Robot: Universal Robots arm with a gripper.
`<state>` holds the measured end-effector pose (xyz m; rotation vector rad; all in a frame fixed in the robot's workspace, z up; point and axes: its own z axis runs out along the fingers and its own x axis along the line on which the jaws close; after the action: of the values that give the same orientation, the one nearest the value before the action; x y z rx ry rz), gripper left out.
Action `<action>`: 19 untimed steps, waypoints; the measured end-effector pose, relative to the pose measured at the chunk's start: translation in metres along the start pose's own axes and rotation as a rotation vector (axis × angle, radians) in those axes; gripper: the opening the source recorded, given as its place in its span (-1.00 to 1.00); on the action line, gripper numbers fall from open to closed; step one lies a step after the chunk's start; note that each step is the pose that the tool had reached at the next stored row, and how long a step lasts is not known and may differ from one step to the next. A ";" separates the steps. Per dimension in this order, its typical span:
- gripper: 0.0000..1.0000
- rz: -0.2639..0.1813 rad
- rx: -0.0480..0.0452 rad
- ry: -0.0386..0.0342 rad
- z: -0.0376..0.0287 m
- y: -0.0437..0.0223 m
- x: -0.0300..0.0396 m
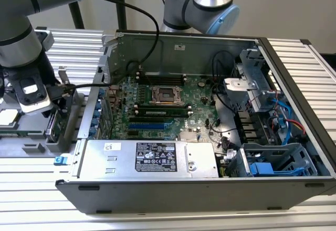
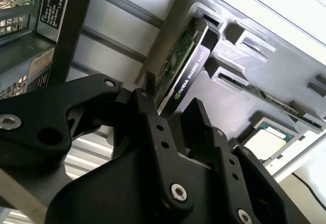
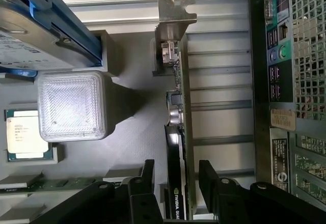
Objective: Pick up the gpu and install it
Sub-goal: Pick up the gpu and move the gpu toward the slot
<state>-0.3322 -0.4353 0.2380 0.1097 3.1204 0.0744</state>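
While the tool (image 3: 176, 165) straddles the upright gpu (image 3: 182, 117), jaws open and gripping nothing, pick-up is in hand; grasping calls for closing squarely.

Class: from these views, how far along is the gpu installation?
Done: the black end effector straddles the upright green-and-black gpu card, jaws open either side. In hand: nothing gripped; the card stands in its grey holder. Left: it is not yet lifted or seated on the green motherboard.
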 end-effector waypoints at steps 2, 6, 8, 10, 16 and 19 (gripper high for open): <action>1.00 0.000 0.0000 0.0000 0.0007 -0.0001 0.0002; 1.00 0.000 -0.0001 -0.0001 0.0009 0.0000 0.0003; 1.00 0.000 -0.0001 -0.0001 0.0009 0.0000 0.0003; 1.00 0.000 -0.0001 -0.0001 0.0009 0.0000 0.0003; -1.00 0.000 -0.0001 -0.0001 0.0009 -0.0001 0.0003; -1.00 0.000 -0.0001 0.0000 0.0009 0.0000 0.0003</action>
<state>-0.3325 -0.4353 0.2371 0.1091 3.1204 0.0746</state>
